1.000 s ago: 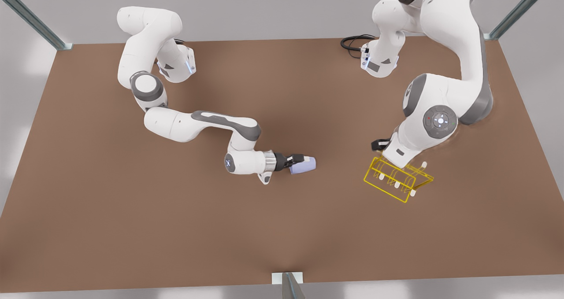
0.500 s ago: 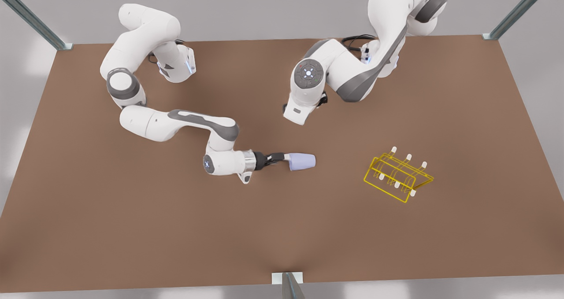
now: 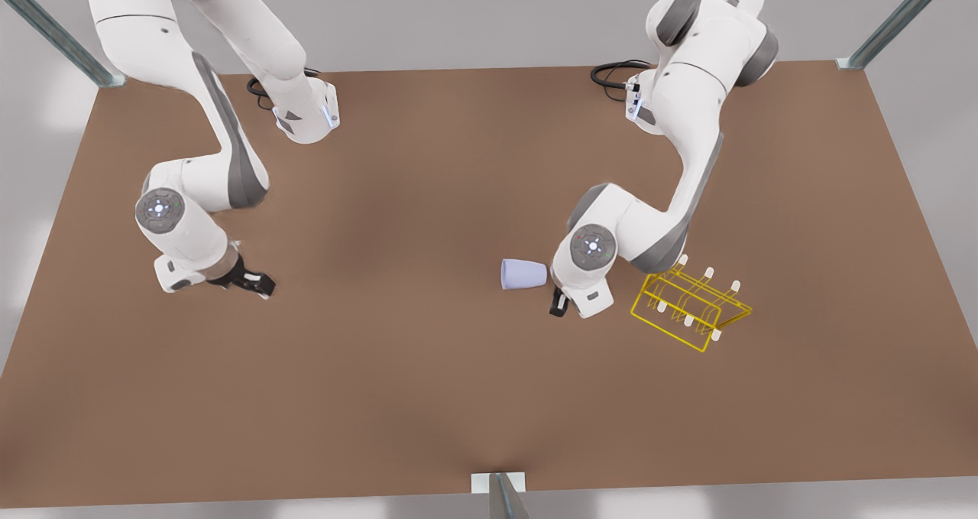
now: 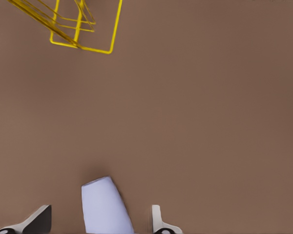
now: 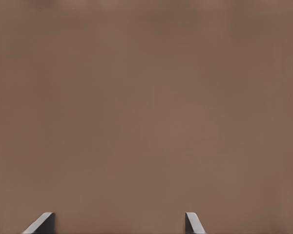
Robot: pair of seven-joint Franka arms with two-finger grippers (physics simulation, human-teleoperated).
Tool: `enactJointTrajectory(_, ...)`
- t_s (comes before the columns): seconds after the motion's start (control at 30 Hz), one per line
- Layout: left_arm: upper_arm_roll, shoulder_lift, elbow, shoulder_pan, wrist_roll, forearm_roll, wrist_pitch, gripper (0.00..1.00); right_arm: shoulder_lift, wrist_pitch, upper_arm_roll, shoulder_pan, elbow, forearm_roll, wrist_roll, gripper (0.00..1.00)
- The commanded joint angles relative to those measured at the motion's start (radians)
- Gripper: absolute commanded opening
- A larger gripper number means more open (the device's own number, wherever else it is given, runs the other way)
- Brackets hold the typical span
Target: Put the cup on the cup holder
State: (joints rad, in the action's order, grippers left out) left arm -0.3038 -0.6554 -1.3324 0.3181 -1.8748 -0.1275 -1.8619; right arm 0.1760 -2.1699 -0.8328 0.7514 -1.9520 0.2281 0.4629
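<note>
Brown bench (image 3: 428, 397) all the way across, nothing on the near part of it. Everything sits around the middle strip.

Your cup (image 3: 524, 274) isn't on the rack. It's lying on its side on the bench near the centre, with the wide rim facing the front view's left and the narrow base facing the front view's right.

Your left jaws are right at it. In the front view that's the arm on the right, with its wrist just beside the cup's base end. From the left wrist view the cup appears between the two fingers (image 4: 39, 220), with a bit of bare bench showing on each side of it. So the left jaws are open above and just short of the cup and not pinching it.

The rack (image 3: 691, 309) stands on the bench to the front view's right of that wrist, white-capped pegs slanting up. It's apart from the cup, with the left wrist between the two.

Your right jaws are well off on the front view's left, raised over bare bench and still drawing away. In the right wrist view both fingers (image 5: 41, 223) are spread wide with only brown bench between them, so they're holding nothing.

Farther back, both arm bases sit near the far edge, and a black cable (image 3: 611, 72) is coiled by the left arm's base.
</note>
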Motion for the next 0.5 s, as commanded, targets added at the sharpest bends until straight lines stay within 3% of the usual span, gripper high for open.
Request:
enactJointTrajectory(0.0, 0.0, -0.012, -0.021, -0.002, -0.626, -0.009, -0.14, 1.0, 0.006, 0.317, 0.034, -0.011, 0.139, -0.05, -0.369, 1.0)
enactJointTrajectory(0.03, 0.0, 0.0, -0.073, -0.004, -0.627, -0.023, -0.168, 1.0, 0.059, 0.427, 0.038, -0.004, 0.248, 0.03, -0.368, 1.0)
enactJointTrajectory(0.1, -0.003, 0.01, -0.134, 0.013, -0.659, -0.058, -0.229, 1.0, 0.077, 0.464, 0.043, -0.024, 0.291, 0.03, -0.369, 1.0)
enactJointTrajectory(0.13, -0.003, 0.037, -0.197, 0.019, -0.662, -0.073, -0.276, 1.0, 0.01, 0.489, 0.294, -0.283, 0.291, 0.013, -0.368, 1.0)
enactJointTrajectory(0.17, -0.003, 0.054, -0.226, 0.022, -0.67, -0.078, -0.312, 1.0, -0.058, 0.504, 0.697, -0.653, 0.288, -0.124, -0.386, 1.0)
enactJointTrajectory(0.2, -0.003, 0.053, -0.229, 0.022, -0.681, -0.083, -0.332, 1.0, -0.089, 0.516, 0.824, -0.781, 0.289, -0.154, -0.414, 1.0)
enactJointTrajectory(0.23, -0.003, 0.056, -0.252, 0.039, -0.682, -0.11, -0.333, 1.0, -0.099, 0.554, 0.822, -0.773, 0.317, -0.231, -0.415, 1.0)
enactJointTrajectory(0.47, -0.005, 0.04, -0.297, 0.11, -0.73, -0.15, -0.405, 1.0, -0.098, 0.673, 0.822, -0.727, 0.352, -0.23, -0.448, 1.0)
